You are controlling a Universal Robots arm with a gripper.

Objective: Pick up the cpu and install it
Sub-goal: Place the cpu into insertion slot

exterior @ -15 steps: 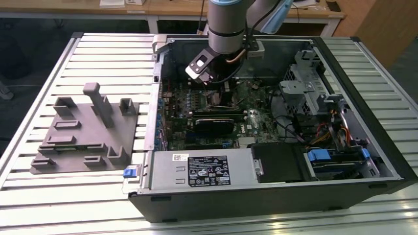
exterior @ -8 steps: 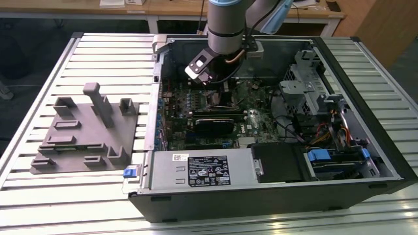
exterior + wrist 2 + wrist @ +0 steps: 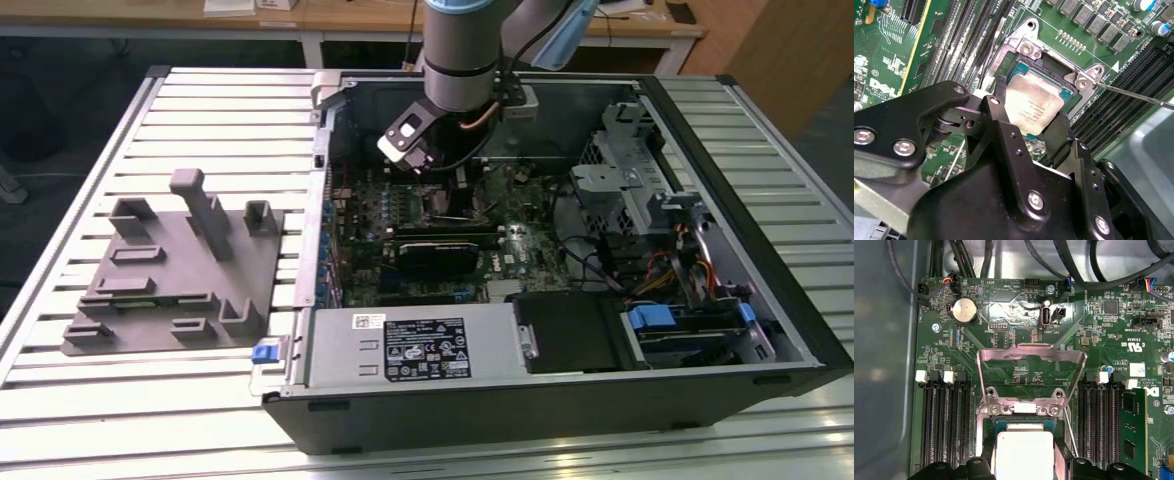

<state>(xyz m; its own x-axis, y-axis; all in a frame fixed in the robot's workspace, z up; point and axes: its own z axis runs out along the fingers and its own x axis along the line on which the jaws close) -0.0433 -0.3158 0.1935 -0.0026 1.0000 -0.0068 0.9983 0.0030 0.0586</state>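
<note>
Hovering low over the socket [image 3: 1041, 70] with the cpu [image 3: 1034, 102] pinched in the gripper [image 3: 1030, 110], wide, with the fingers [image 3: 1060, 132] pressed on two opposite edges as far as can be told in the second wrist view. Sits about mid-width on the motherboard [image 3: 1094, 340], closer to the far wall of the case [image 3: 561, 400] than the near one in the exterior view, all of it on the bench [image 3: 200, 420]. Looks either just down inside the socket walls or a hair above them, hard to call which. Got the hold-down plate [image 3: 1031, 349] flipped up and well clear in the first wrist view, plus the thin lever [image 3: 1134, 95] swung out to one side, so no obstruction over the socket.

Tips for doing this bit right, just my read:
- Keep the cpu dead flat, zero tilt.
- Square up all four edges with the socket walls before easing off.
- Check the corner marker, can't make it out on the cpu here.
- Never press down, just lower and let it settle.
- Open slowly to avoid dragging the cpu sideways.
- Mind the pins underneath, probably very easy to bend.
- Steer clear of the lever and the plate.
</note>
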